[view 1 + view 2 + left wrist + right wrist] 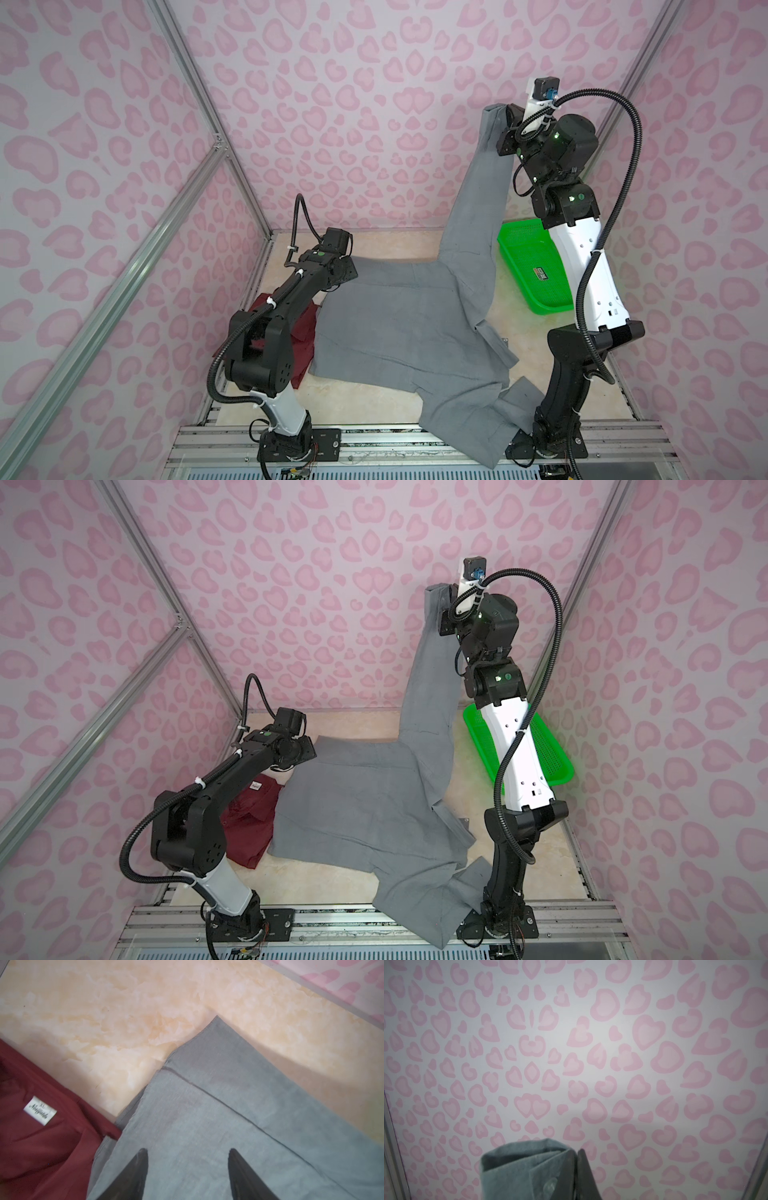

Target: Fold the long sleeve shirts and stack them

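My right gripper (576, 1154) clamps the cuff (525, 1167) of the grey shirt (399, 332), held high, probably to straighten the sleeve for folding. My left gripper (188, 1150) hovers, jaws apart, over its far corner on the table (386, 245). The maroon shirt (249, 825) lies beside it.

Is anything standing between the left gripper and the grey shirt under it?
Nothing visible does. The left gripper, jaws open, hangs right over bare cloth of the grey shirt; the maroon shirt lies to one side, clear of it.
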`<act>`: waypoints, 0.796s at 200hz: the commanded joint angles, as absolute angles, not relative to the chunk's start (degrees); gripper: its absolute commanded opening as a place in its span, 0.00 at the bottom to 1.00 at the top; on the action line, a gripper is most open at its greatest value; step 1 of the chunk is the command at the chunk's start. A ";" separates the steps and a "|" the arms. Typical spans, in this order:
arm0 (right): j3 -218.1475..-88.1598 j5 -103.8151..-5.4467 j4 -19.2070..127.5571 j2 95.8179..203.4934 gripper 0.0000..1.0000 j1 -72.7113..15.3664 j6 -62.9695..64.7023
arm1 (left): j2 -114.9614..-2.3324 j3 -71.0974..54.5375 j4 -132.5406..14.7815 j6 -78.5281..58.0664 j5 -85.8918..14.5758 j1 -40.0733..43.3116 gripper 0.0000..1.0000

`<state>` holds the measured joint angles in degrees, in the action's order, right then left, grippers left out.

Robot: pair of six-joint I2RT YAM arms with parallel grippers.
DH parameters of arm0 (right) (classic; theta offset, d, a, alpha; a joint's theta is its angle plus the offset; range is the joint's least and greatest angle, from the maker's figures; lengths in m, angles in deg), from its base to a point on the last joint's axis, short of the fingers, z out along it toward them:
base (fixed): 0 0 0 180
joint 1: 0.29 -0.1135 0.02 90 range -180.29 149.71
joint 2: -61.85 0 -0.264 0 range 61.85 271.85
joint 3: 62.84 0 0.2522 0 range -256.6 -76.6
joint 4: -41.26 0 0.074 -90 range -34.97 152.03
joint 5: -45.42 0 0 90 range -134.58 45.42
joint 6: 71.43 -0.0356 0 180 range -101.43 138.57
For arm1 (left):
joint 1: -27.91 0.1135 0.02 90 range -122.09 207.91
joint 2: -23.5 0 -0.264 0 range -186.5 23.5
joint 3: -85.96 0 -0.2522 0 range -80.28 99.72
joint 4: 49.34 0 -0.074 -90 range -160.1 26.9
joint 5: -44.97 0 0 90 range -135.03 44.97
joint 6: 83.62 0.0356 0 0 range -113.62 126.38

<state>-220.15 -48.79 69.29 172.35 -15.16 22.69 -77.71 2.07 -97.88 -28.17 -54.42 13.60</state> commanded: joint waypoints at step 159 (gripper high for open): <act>-184.65 -68.13 53.42 157.89 0.00 -14.92 26.29 | -123.52 56.60 -114.24 -34.67 -52.90 16.59 0.69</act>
